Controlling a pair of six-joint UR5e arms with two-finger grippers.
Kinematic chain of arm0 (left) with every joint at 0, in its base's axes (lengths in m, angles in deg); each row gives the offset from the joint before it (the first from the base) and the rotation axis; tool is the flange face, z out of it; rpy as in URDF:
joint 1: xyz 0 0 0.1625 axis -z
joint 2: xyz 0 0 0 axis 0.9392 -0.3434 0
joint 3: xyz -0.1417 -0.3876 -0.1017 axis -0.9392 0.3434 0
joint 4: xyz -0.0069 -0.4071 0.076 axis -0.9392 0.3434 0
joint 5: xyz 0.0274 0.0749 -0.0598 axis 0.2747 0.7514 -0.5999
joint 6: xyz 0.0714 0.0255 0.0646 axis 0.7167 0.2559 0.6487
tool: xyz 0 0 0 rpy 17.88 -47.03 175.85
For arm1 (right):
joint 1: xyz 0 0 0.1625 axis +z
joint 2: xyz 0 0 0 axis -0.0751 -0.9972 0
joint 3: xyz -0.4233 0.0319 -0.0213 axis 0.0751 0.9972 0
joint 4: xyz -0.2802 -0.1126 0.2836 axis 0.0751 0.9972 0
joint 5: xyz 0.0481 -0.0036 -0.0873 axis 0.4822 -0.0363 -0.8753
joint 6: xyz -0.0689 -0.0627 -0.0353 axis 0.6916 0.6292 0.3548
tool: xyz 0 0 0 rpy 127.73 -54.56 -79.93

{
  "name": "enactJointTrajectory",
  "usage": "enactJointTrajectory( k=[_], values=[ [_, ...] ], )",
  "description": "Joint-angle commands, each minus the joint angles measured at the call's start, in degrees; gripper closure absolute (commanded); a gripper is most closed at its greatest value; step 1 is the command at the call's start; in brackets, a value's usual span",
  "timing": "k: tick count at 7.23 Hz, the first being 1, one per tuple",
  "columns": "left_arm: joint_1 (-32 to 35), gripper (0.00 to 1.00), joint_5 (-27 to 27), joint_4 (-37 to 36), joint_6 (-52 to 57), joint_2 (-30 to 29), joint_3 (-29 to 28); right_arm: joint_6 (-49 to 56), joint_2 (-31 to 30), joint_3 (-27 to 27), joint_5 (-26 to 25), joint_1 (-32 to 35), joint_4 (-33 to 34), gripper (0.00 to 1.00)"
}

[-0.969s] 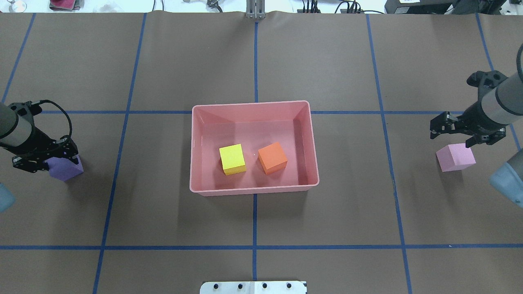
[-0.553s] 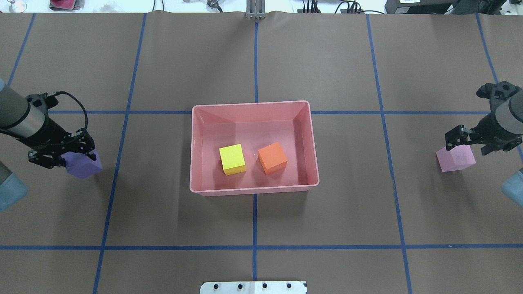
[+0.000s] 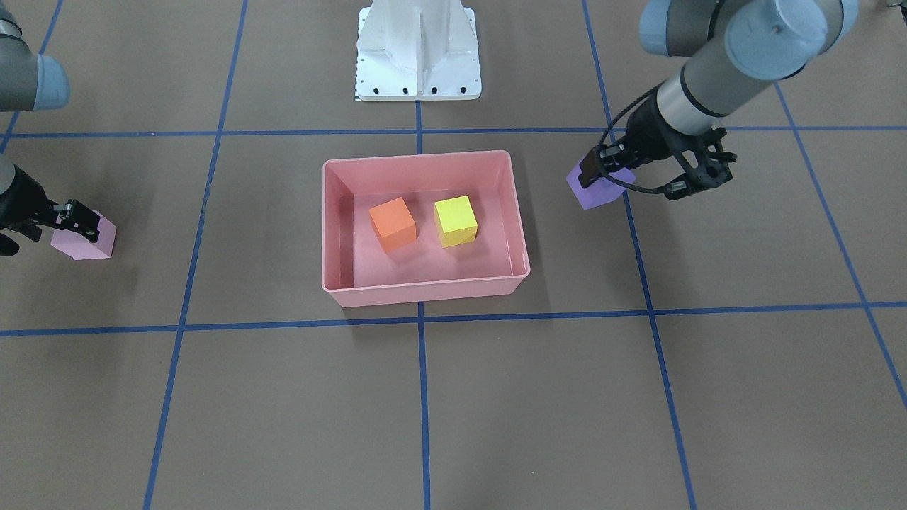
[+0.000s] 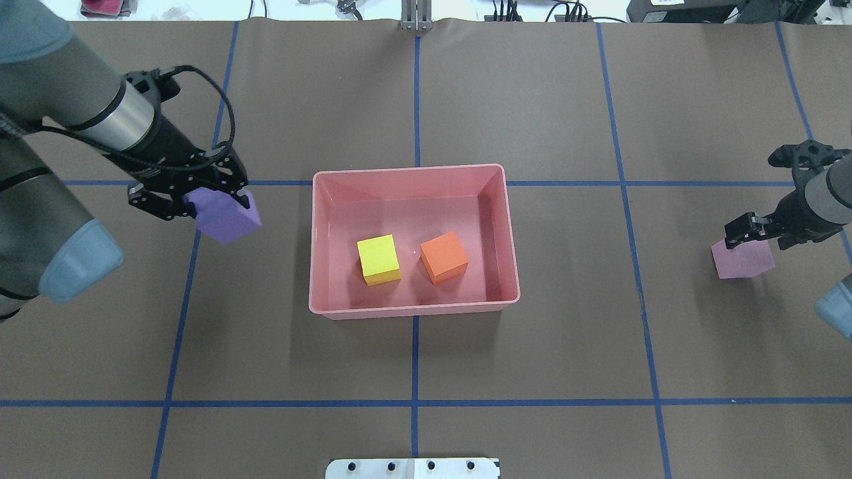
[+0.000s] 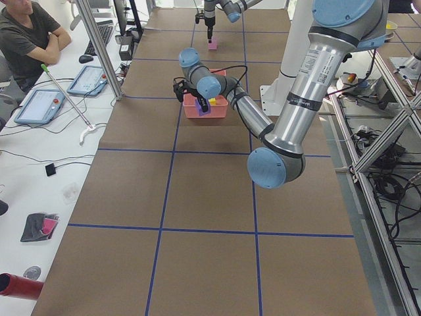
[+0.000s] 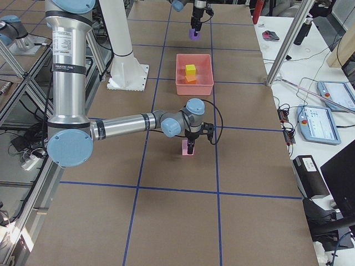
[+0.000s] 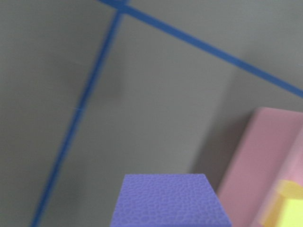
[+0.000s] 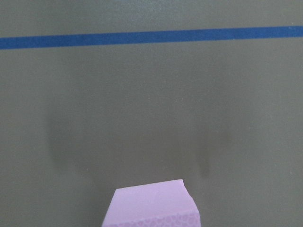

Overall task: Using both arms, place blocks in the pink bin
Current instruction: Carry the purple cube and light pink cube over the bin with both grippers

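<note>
The pink bin [image 4: 413, 313] [image 3: 425, 292] stands mid-table. The yellow-green block [image 4: 378, 259] and the orange block [image 4: 444, 257] lie in it. My left gripper [image 4: 212, 201] is shut on the purple block [image 4: 227, 218] [image 7: 168, 201] and holds it raised above the table, just left of the bin. My right gripper [image 4: 757, 238] is lowered over the light pink block [image 4: 742, 261] [image 8: 151, 205], which rests on the table far to the right. Its fingers straddle the block. They do not grip it yet.
The white pedestal base [image 3: 418, 49] stands on the robot's side of the bin. Blue tape lines [image 4: 414, 402] cross the brown table cover. A seated operator [image 5: 26, 33] and tablets are beside the table on the exterior left view's left side.
My left gripper has lifted the purple block and carried it right, toward the bin. My right gripper has shifted right and lowered onto the pink block, which has not moved.
</note>
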Motion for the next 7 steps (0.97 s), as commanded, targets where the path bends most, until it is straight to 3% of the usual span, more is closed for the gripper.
enactJointTrajectory(
  k=[1,2,3,4,5,6,7],
  values=[
    [-2.91,1.00,0.69,-5.24,-3.92,-8.93,0.00,-0.13,-0.39,0.39,3.58,0.05,-1.57,0.00],
    [-5.10,1.00,4.00,-5.25,-4.64,-10.60,-0.35,-0.22,-0.40,0.57,3.51,-0.03,-1.66,0.00],
    [-8.60,1.00,8.13,-5.25,-5.69,-12.97,-2.00,-0.13,-0.48,0.57,3.60,0.05,-1.66,0.13],
    [-10.98,1.00,10.17,-5.25,-6.92,-17.60,-6.46,-0.13,-0.66,0.13,3.69,0.23,-1.84,0.93],
    [-14.40,1.00,14.36,-4.73,-6.93,-20.09,-10.59,-0.13,-0.05,-1.18,3.86,0.14,-1.67,1.00],
    [-17.83,1.00,17.80,-4.46,-7.02,-20.37,-12.20,-0.91,0.83,-4.32,4.47,1.10,0.42,1.00],
    [-19.52,1.00,18.18,-4.46,-7.02,-19.94,-12.74,-3.18,6.84,-7.75,6.13,2.41,8.36,1.00]
  ],
)
